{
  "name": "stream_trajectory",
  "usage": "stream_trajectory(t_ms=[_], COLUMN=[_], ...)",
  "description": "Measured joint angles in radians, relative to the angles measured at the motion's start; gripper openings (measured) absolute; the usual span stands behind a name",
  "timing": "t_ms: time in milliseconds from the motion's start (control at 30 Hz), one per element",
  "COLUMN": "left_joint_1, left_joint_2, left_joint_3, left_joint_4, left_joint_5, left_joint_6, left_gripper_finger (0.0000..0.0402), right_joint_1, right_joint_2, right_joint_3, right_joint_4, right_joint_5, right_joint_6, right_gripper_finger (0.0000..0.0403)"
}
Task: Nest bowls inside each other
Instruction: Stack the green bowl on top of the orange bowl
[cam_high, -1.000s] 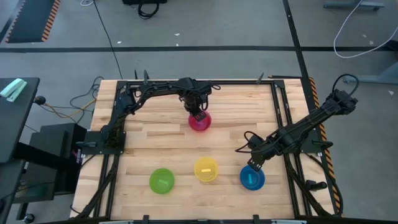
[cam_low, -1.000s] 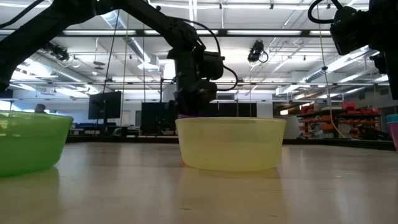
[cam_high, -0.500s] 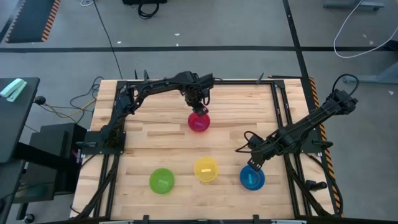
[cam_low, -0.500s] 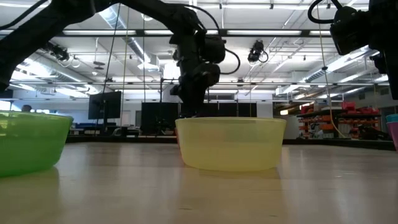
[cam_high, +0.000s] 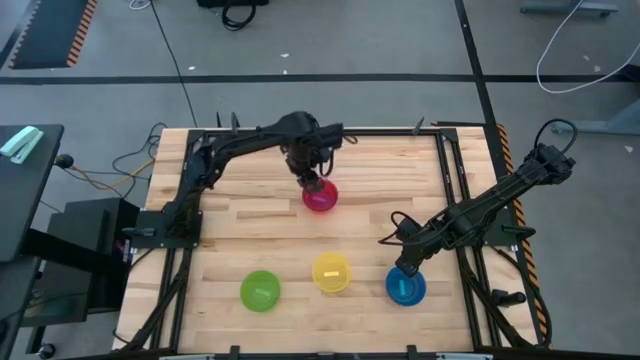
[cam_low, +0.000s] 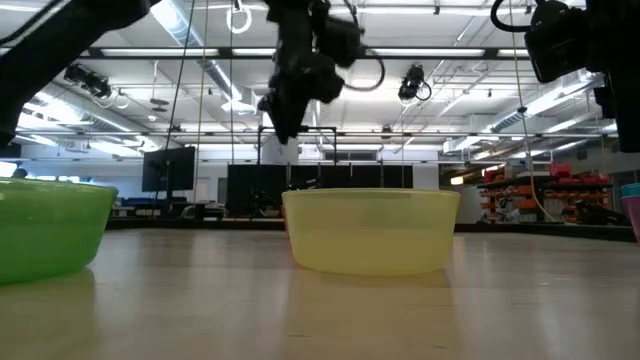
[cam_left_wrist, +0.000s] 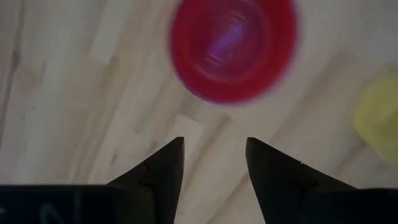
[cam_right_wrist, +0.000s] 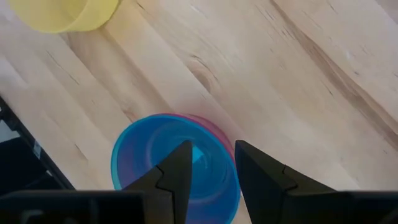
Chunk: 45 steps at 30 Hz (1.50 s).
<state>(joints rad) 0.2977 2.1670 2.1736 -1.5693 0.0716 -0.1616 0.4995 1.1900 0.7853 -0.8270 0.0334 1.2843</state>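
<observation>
The pink-red bowl (cam_high: 320, 196) stands on its base at the far middle of the table; in the left wrist view its inside (cam_left_wrist: 233, 46) looks purplish and blurred. My left gripper (cam_high: 312, 180) (cam_left_wrist: 213, 155) hangs open above the table just beyond that bowl's far-left rim and touches nothing. The blue bowl (cam_high: 405, 286) sits nested in a pink-purple bowl whose rim (cam_right_wrist: 214, 127) shows beside it. My right gripper (cam_high: 408, 262) (cam_right_wrist: 211, 158) hovers open over the blue bowl (cam_right_wrist: 168, 162). The green bowl (cam_high: 260, 290) and the yellow bowl (cam_high: 331, 272) stand apart near the front. No orange bowl is in view.
Bare wooden table lies between the pink-red bowl and the front row of bowls. A black metal frame (cam_high: 455, 190) runs along the table's sides. In the low view the yellow bowl (cam_low: 370, 230) and the green bowl (cam_low: 45, 235) stand close to the camera.
My left gripper has risen from the pink-red bowl and drifted a little toward the table's far-left, tipping as it went. The pink-red bowl has stayed where it was. My right arm has kept still.
</observation>
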Motion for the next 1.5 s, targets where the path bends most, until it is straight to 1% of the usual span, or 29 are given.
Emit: stream_trajectory(t_ms=[200,467,700,1000,1133,1333,1400,1500], left_joint_1=[-0.129,-0.309,-0.459,-0.670,-0.754,-0.855,-0.872,-0.874], left_joint_2=[-0.068,-0.169,-0.244,-0.284,-0.317,-0.411,-0.444,-0.494], left_joint_3=[-0.007,-0.006,-0.007,-0.026,-0.132,-0.414,-0.506,-0.624], left_joint_4=[-0.001,-0.002,-0.002,-0.002,0.000,-0.002,-0.002,0.013], left_joint_5=[-0.002,-0.087,-0.137,-0.139,-0.140,-0.138,-0.138,-0.138], left_joint_6=[-0.060,-0.209,-0.405,-0.674,-0.804,-1.069,-1.148,-1.207], left_gripper_finger=[0.0178,0.0172,0.0169,0.0146,0.0132,0.0116,0.0112,0.0108], right_joint_1=[0.000,0.000,0.000,0.000,0.000,0.000,0.000,-0.007], right_joint_2=[0.000,0.000,0.000,0.000,0.000,0.000,0.000,0.000], right_joint_3=[0.000,0.000,0.000,0.000,0.000,0.000,0.000,0.000], right_joint_4=[0.012,0.018,0.027,0.078,0.114,0.133,0.143,0.156], right_joint_5=[0.015,0.019,0.019,0.019,0.019,0.019,0.019,0.019], right_joint_6=[-0.025,-0.046,-0.058,-0.067,-0.066,-0.065,-0.065,-0.065], right_gripper_finger=[0.0130,0.0130,0.0130,0.0130,0.0130,0.0130,0.0130,0.0130])
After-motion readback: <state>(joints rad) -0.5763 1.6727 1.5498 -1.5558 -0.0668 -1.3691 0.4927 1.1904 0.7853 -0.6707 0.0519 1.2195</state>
